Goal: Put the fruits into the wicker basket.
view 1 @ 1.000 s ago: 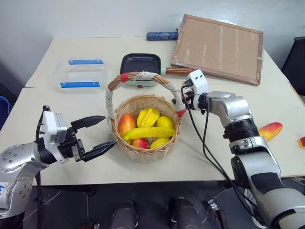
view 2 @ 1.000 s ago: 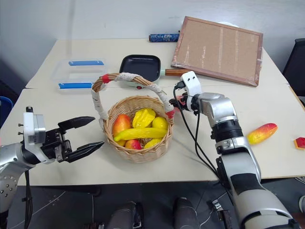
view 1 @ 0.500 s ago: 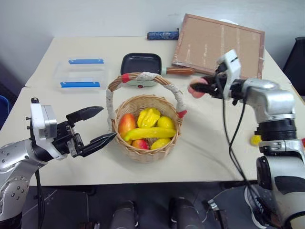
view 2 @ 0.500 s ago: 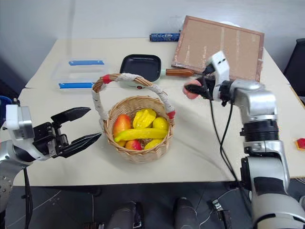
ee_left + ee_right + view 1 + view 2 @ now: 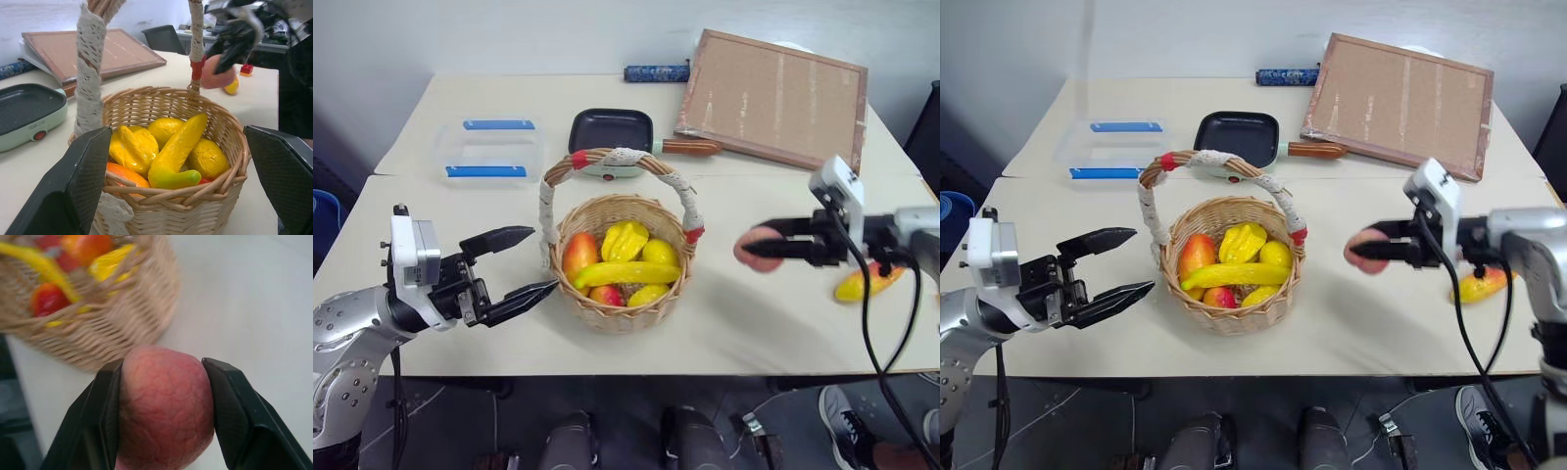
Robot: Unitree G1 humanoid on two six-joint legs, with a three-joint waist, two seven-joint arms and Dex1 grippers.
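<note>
The wicker basket [image 5: 619, 304] stands at the middle of the table and holds several toy fruits, among them a banana [image 5: 625, 273]. My right gripper [image 5: 762, 248] is shut on a pink peach [image 5: 166, 409], held in the air to the right of the basket. A red-to-yellow mango [image 5: 867, 282] lies on the table at the far right, behind my right arm. Left of the basket my left gripper [image 5: 527, 262] stands open with nothing between its fingers, pointing at the basket's side.
A clear plastic box with blue clips [image 5: 489, 149] sits at the back left. Behind the basket is a black pan [image 5: 610, 130] with a brown handle. A cork board [image 5: 773, 96] leans at the back right, a dark blue tube [image 5: 656, 71] beside it.
My right gripper has swung back from behind the basket's handle to the right, lifting the peach higher over the table. The left gripper has stayed in place.
</note>
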